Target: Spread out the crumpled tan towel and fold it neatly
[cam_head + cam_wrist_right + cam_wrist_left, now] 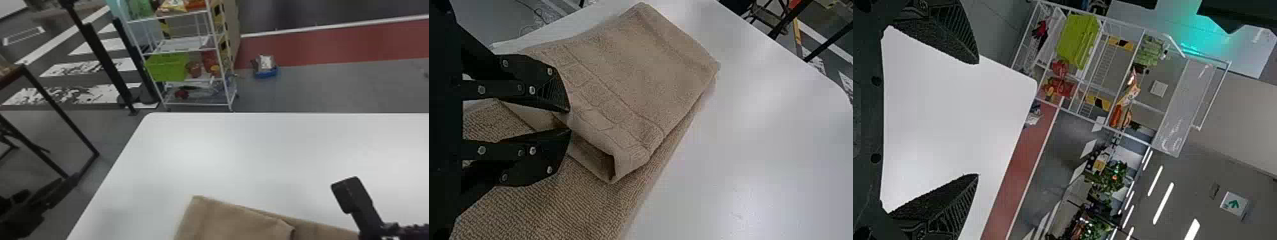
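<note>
The tan towel (236,220) lies at the near edge of the head view, a folded layer over a wider one. In the right wrist view the towel (644,75) shows its banded border and a raised, hollow fold edge. My right gripper (354,201) is over the towel's right part in the head view. There my right gripper (569,120) stands slightly open, its tips close together at the fold, with cloth behind the gap. Off the table's left side is my dark left gripper (48,201); in its wrist view the left gripper (978,119) is wide open, away from the towel.
The white table (223,153) extends beyond the towel, its left edge slanting toward the near side. Past its far edge stands a white wire shelf (191,49) with a green basket (167,67). A black-legged frame (60,118) stands on the floor at the left.
</note>
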